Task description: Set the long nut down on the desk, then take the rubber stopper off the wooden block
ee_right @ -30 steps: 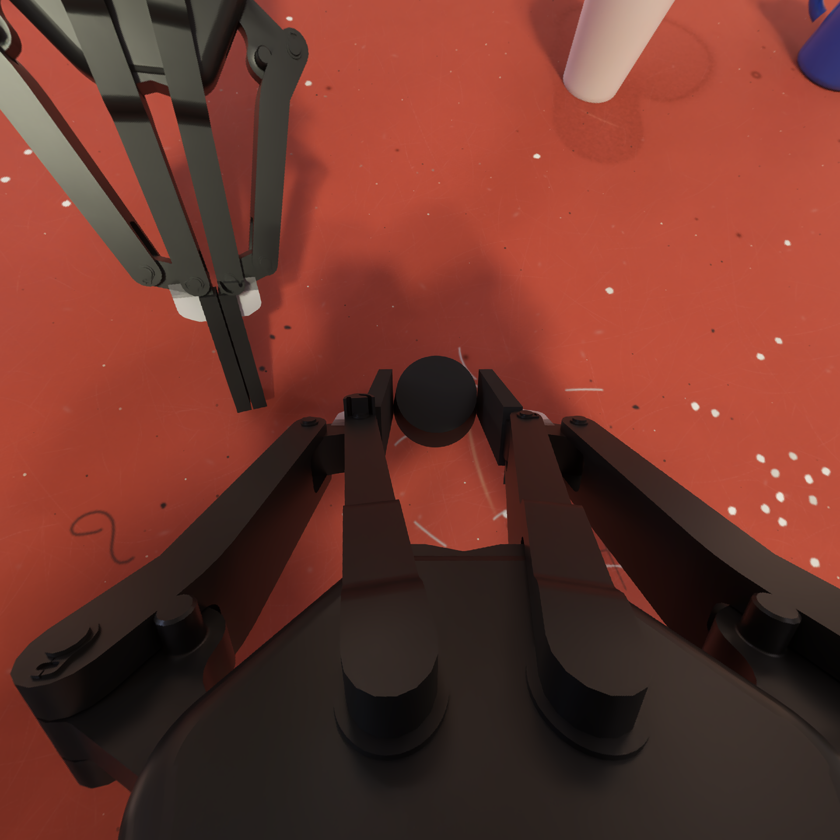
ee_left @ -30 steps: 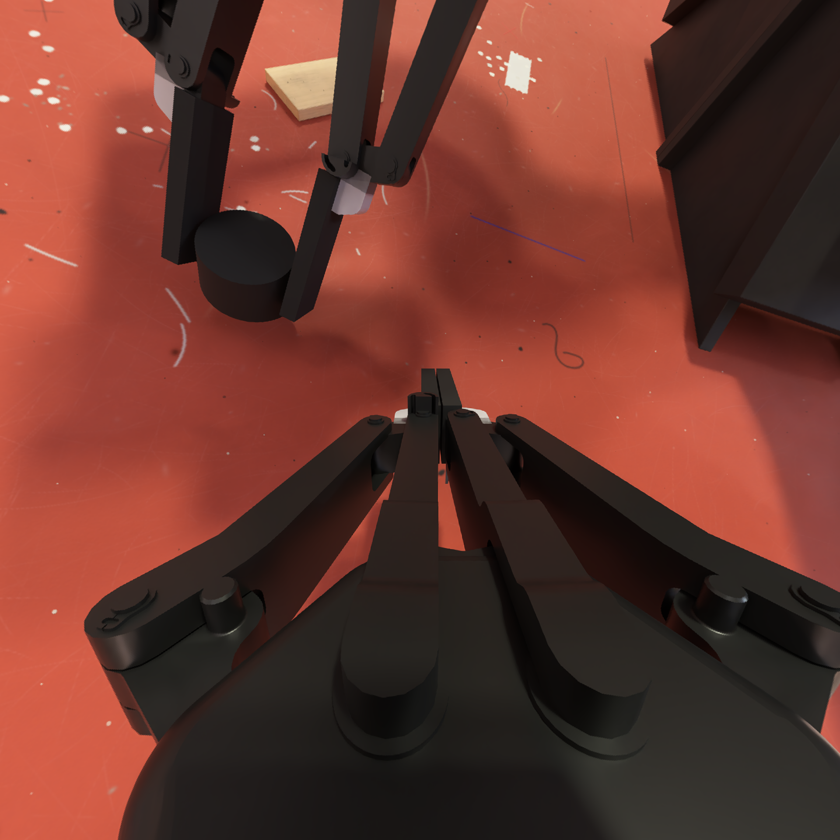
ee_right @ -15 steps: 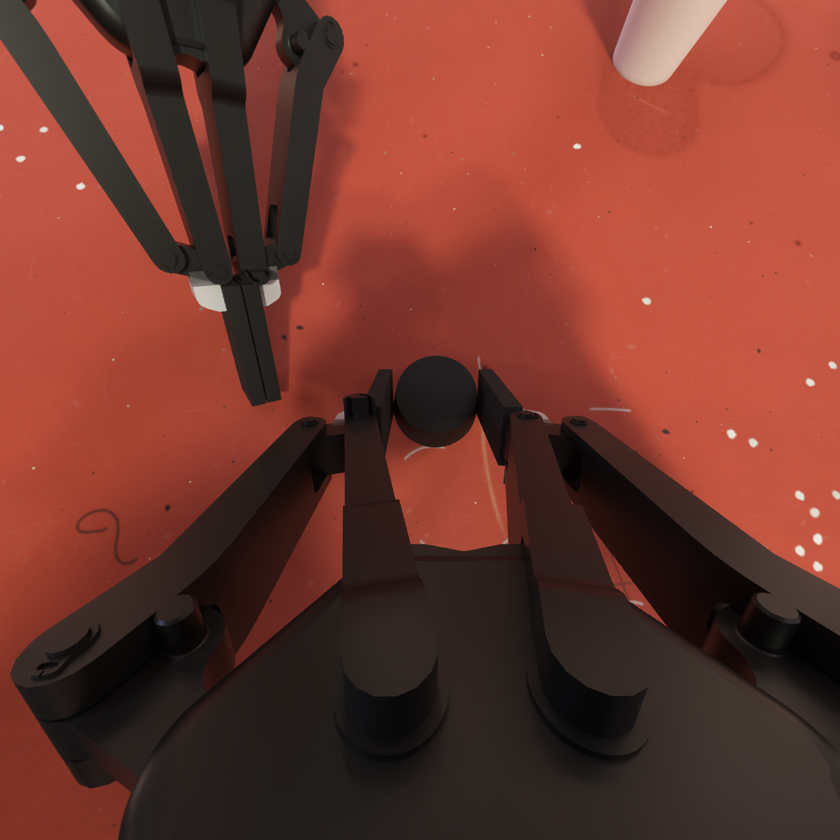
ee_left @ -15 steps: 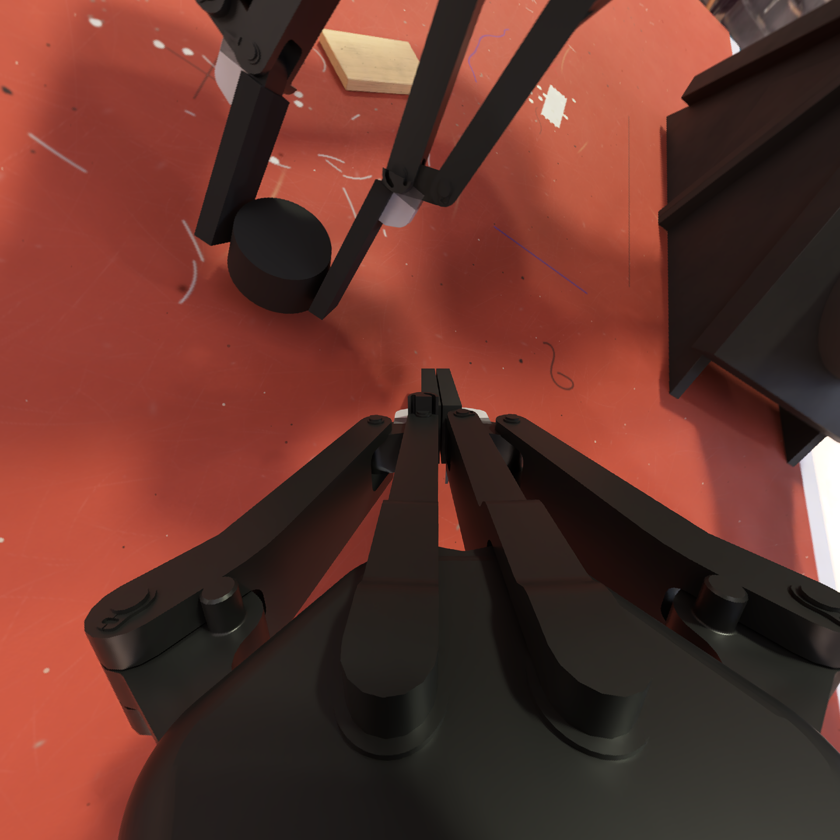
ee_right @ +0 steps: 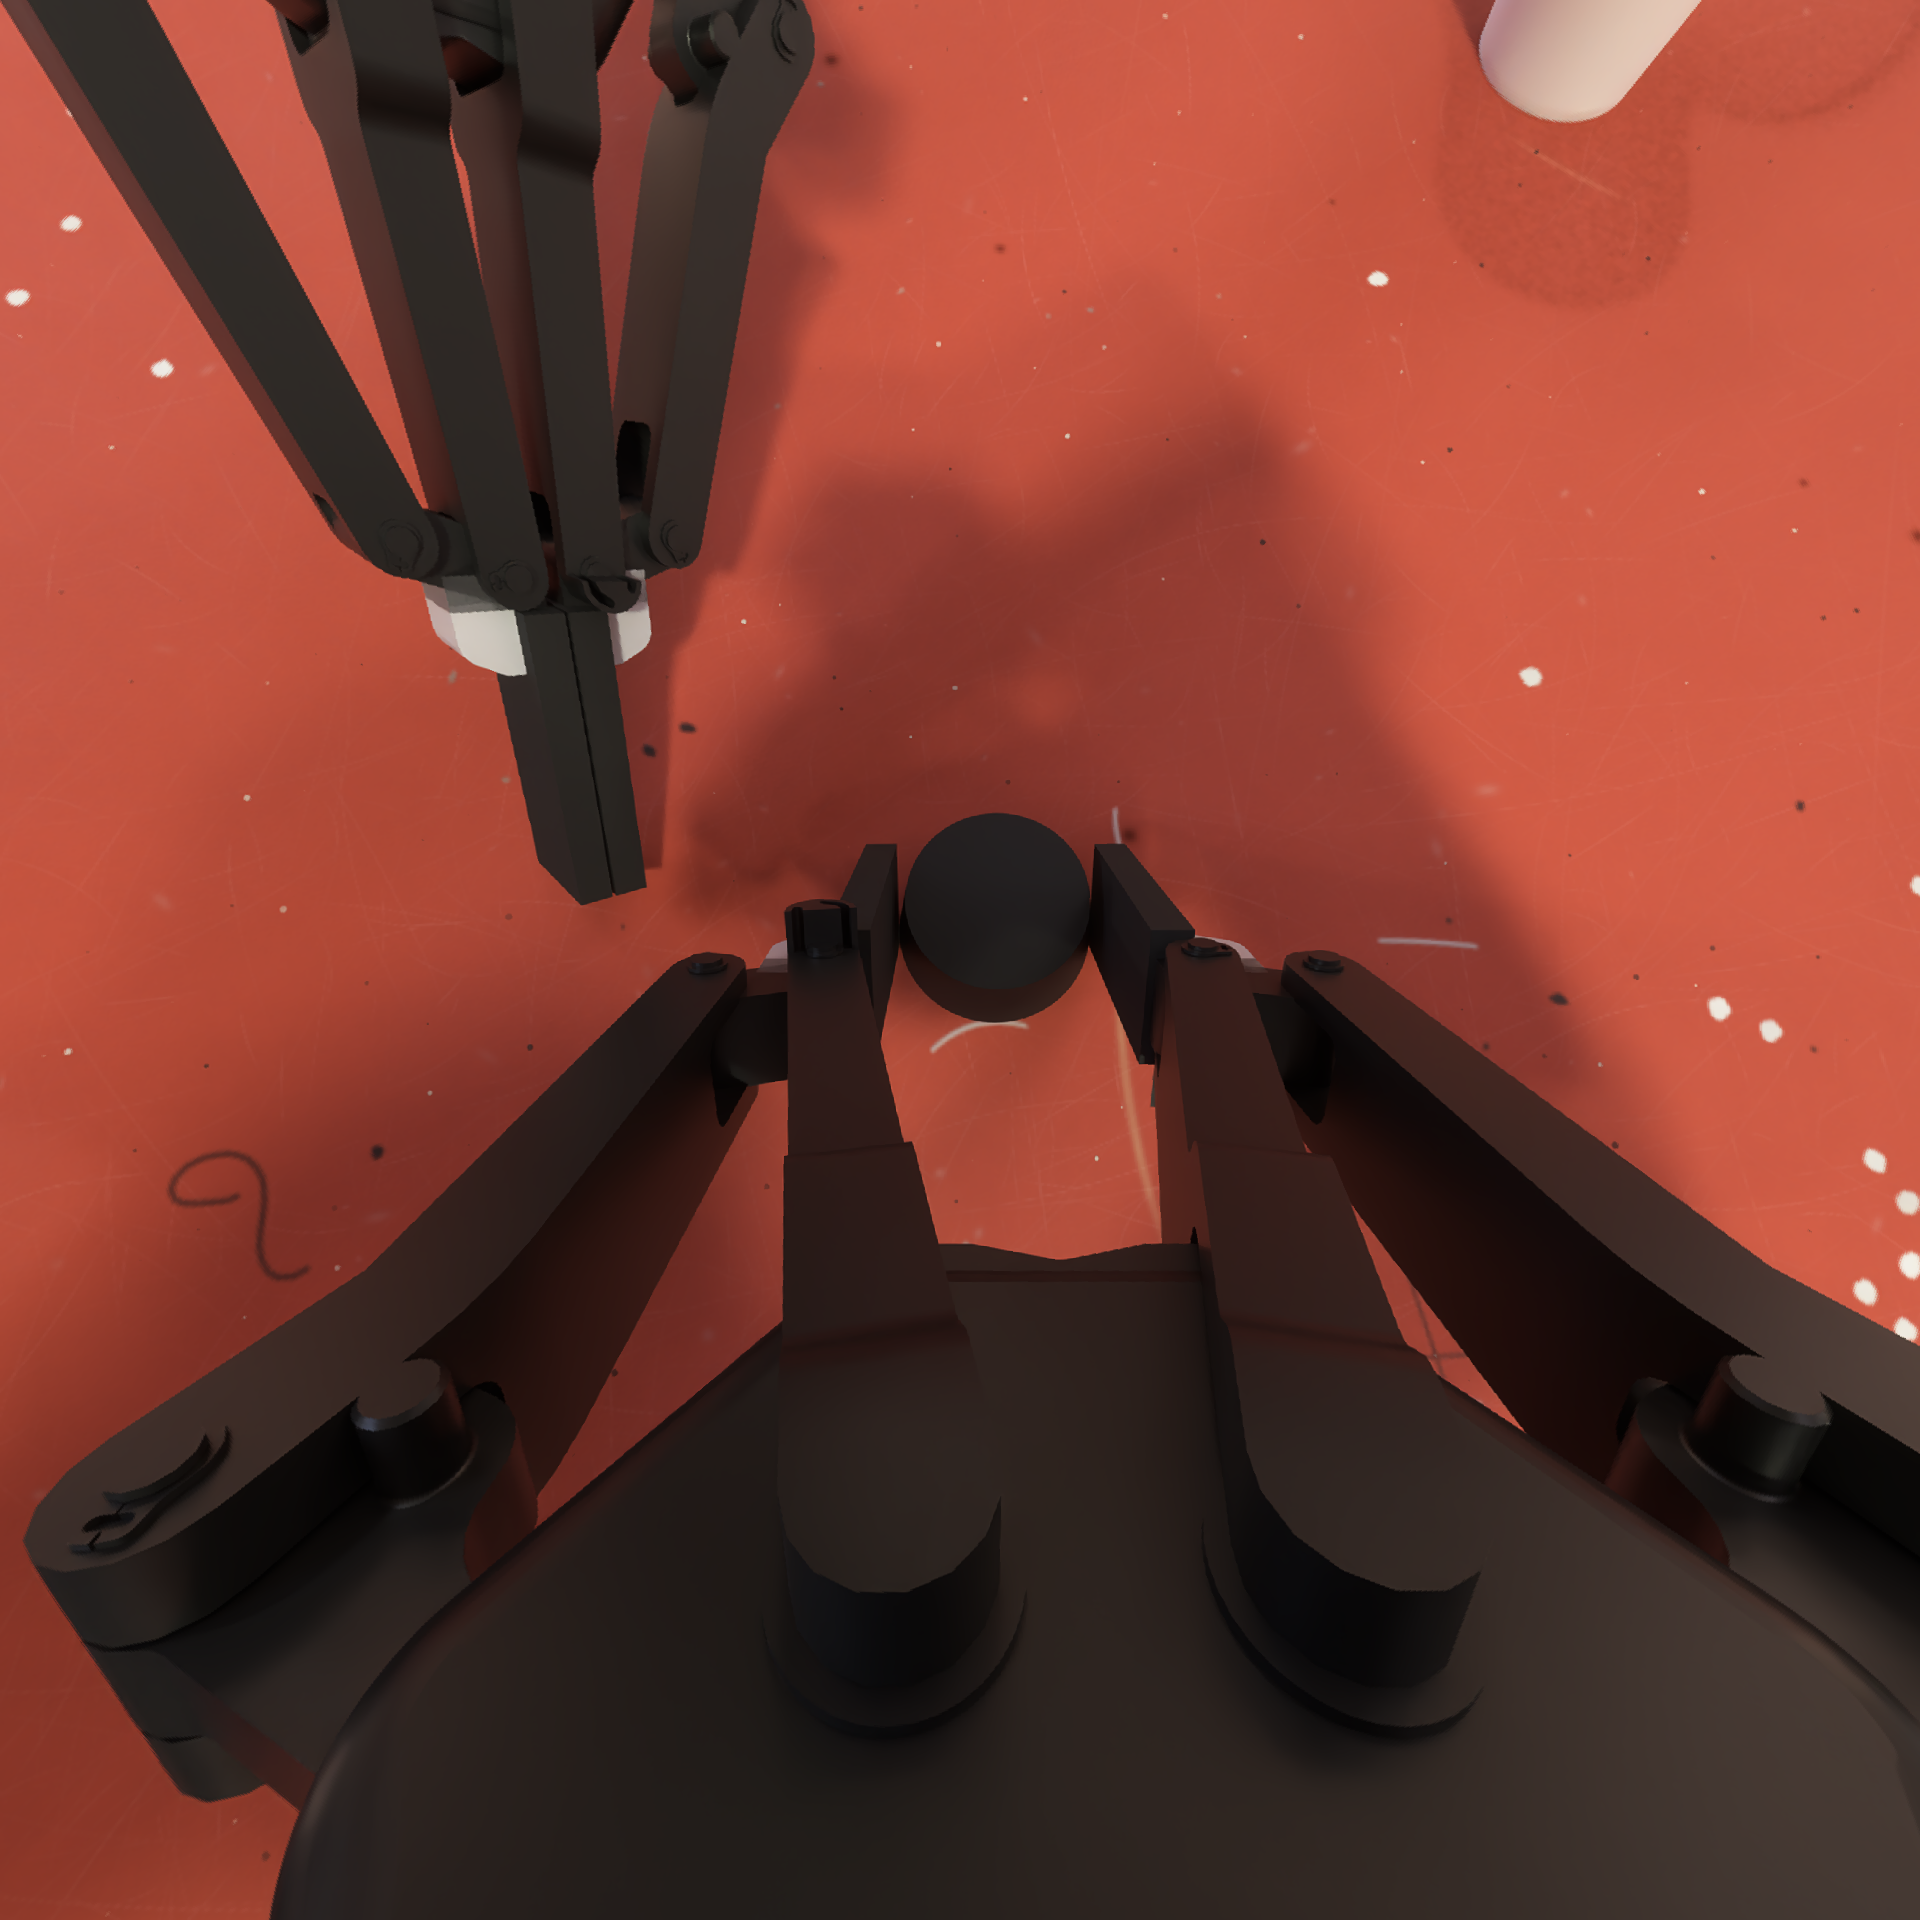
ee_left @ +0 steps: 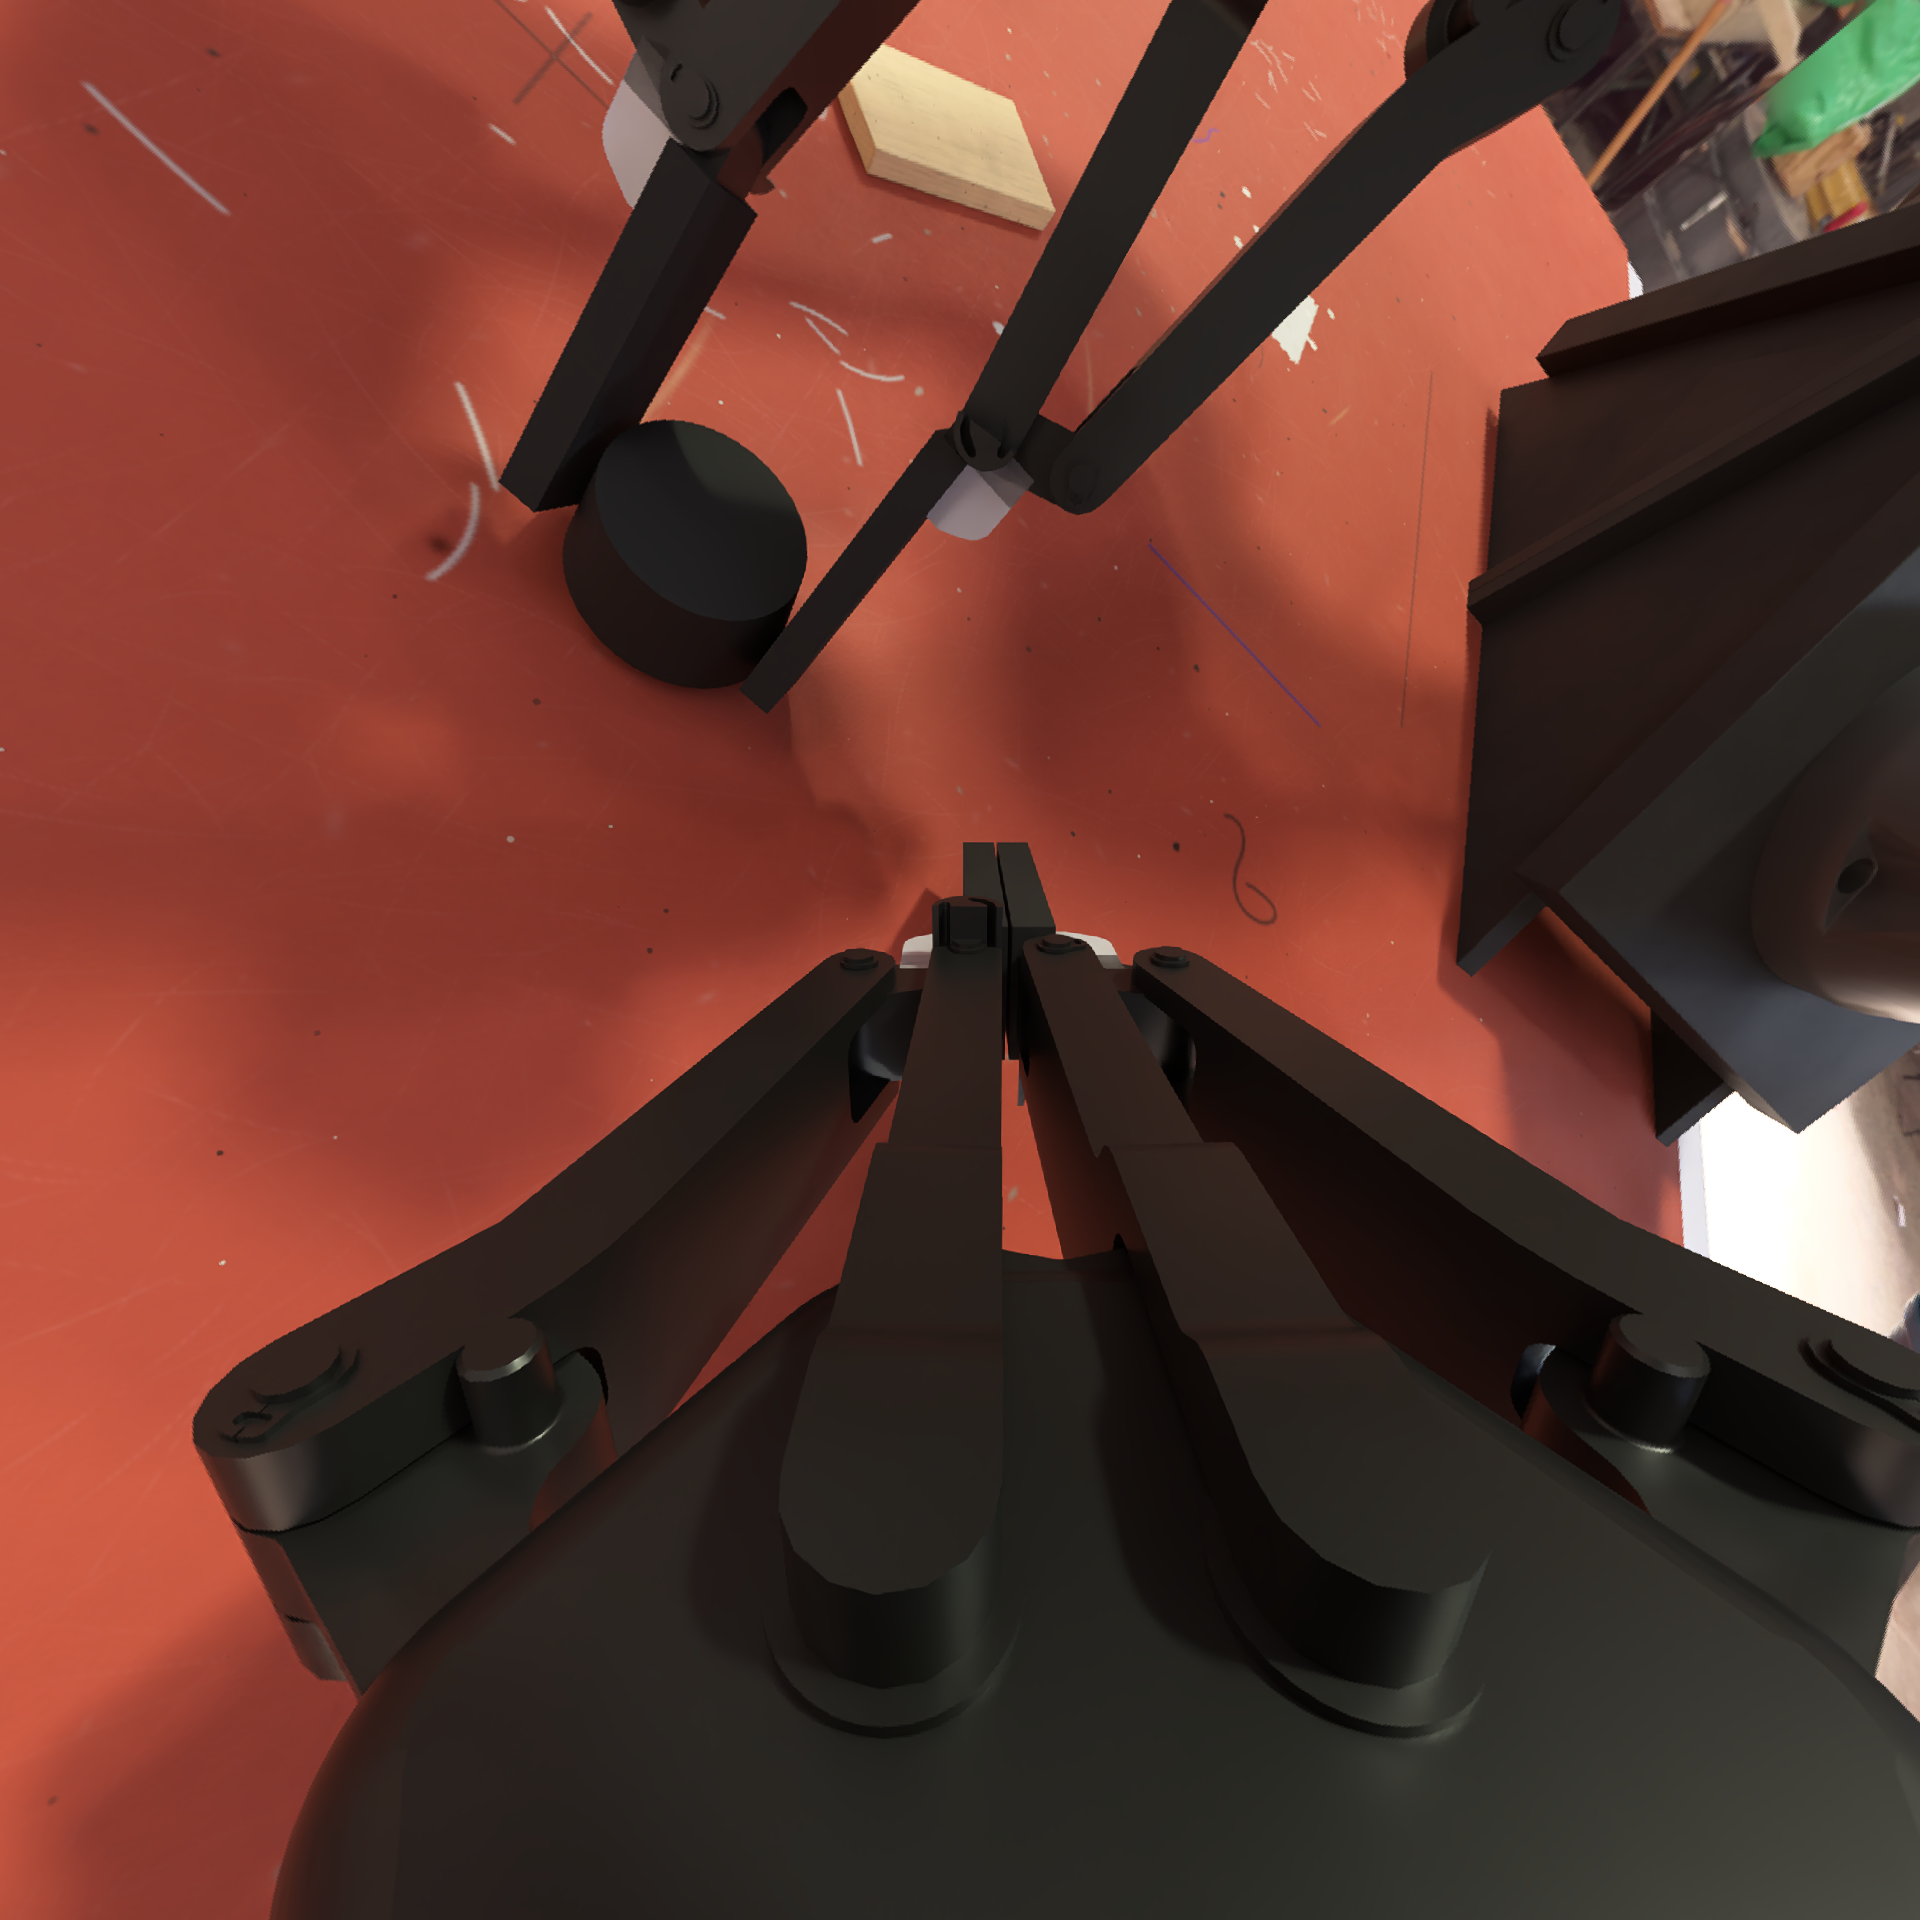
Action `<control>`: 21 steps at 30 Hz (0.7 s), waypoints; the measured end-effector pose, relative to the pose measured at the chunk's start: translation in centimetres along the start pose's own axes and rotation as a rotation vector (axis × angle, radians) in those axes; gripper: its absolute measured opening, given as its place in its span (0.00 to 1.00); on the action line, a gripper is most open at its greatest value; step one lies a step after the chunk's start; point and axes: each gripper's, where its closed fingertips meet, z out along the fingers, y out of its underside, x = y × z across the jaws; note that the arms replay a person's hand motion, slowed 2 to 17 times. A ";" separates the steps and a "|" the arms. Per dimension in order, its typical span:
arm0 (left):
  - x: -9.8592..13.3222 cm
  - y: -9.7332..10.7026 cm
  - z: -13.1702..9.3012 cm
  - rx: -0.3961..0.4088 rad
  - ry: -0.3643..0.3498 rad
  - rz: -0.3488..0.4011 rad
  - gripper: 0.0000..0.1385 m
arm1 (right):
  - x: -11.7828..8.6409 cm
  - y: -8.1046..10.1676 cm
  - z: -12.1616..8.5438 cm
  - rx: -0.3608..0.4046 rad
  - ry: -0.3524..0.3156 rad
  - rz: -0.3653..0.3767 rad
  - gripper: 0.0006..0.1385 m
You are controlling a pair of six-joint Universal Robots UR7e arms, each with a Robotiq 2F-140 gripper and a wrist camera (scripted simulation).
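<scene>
Left wrist view: the left gripper (ee_left: 995, 868) is closed on nothing above the scuffed red desk (ee_left: 260, 883). Beyond it, the right gripper (ee_left: 649, 597) clamps the squat black rubber stopper (ee_left: 681, 556), well apart from the pale flat wooden block (ee_left: 951, 140).

Right wrist view: the right gripper's fingers (ee_right: 1127, 920) pinch the stopper on both sides over the desk; a white cylinder (ee_right: 1569, 52) stands beyond.

Left gripper (ee_left: 995, 868): fingers pressed flat together, nothing between them, tips pointing down at the surface, hanging clear above it. In the right wrist view it shows at far left (ee_right: 592, 883), linkage folded in, tips level with the right gripper's.

Right gripper (ee_right: 995, 914): fingers part-way spread, pads (ee_right: 1127, 914) clamped on both sides of a round black piece. In the left wrist view it shows at the top, left of centre, fingers angled down and tilted.
</scene>
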 end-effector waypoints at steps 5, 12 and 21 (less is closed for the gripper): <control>0.0 0.0 0.0 0.004 0.000 -0.011 0.01 | -0.1 0.0 0.0 0.000 -0.002 -0.004 0.36; 0.0 0.0 0.0 0.006 -0.001 -0.024 0.01 | -0.2 -0.1 0.0 -0.003 -0.011 -0.020 0.36; -0.1 0.0 0.0 0.013 -0.004 -0.037 0.00 | -1.2 -0.2 0.1 0.004 -0.028 -0.040 0.36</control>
